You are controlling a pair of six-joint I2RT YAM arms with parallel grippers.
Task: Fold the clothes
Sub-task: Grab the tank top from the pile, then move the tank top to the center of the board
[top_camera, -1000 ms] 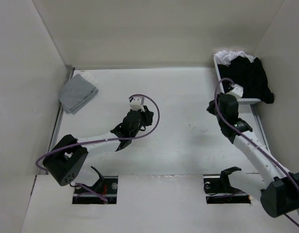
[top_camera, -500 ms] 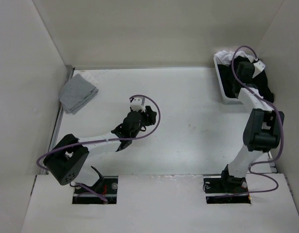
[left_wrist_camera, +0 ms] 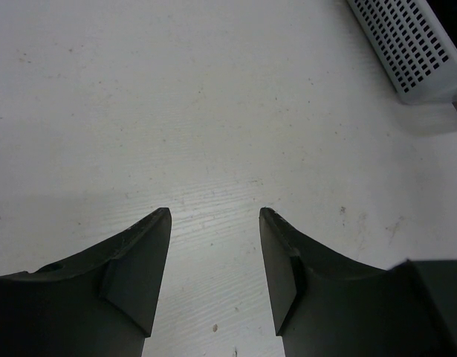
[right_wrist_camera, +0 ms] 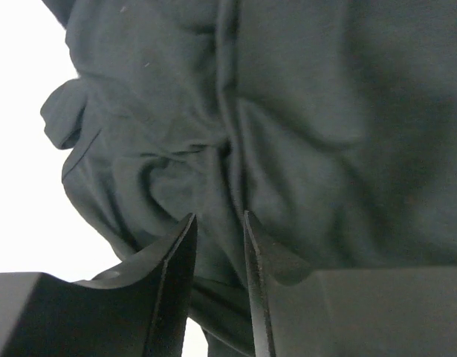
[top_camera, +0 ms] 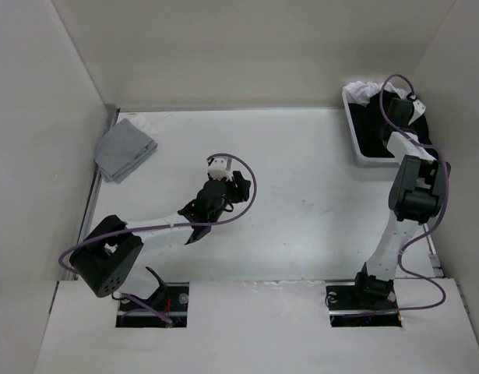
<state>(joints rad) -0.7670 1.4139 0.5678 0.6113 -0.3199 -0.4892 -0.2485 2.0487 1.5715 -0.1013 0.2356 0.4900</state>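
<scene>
The clothes, a black T-shirt (top_camera: pixel 374 128), lie crumpled in a white basket (top_camera: pixel 366 161) at the back right. My right gripper (top_camera: pixel 401 105) hangs over that basket. In the right wrist view the T-shirt (right_wrist_camera: pixel 310 111) fills the frame, and my right gripper (right_wrist_camera: pixel 219 216) is pressed close to it, its jaws a narrow gap apart with a ridge of the black fabric running into the gap. My left gripper (top_camera: pixel 237 181) is low over the bare table at mid-left. The left wrist view shows my left gripper (left_wrist_camera: pixel 215 214) open with nothing between its fingers.
A folded light grey cloth (top_camera: pixel 125 149) lies at the far left, near the side wall. White fabric (top_camera: pixel 364 89) pokes out of the basket's far end. The perforated basket wall (left_wrist_camera: pixel 406 44) shows at the top right of the left wrist view. Walls enclose the table.
My right arm has swung from in front of the basket to over it, and its jaws opened, then narrowed on the black fabric. The left gripper opened in place.
</scene>
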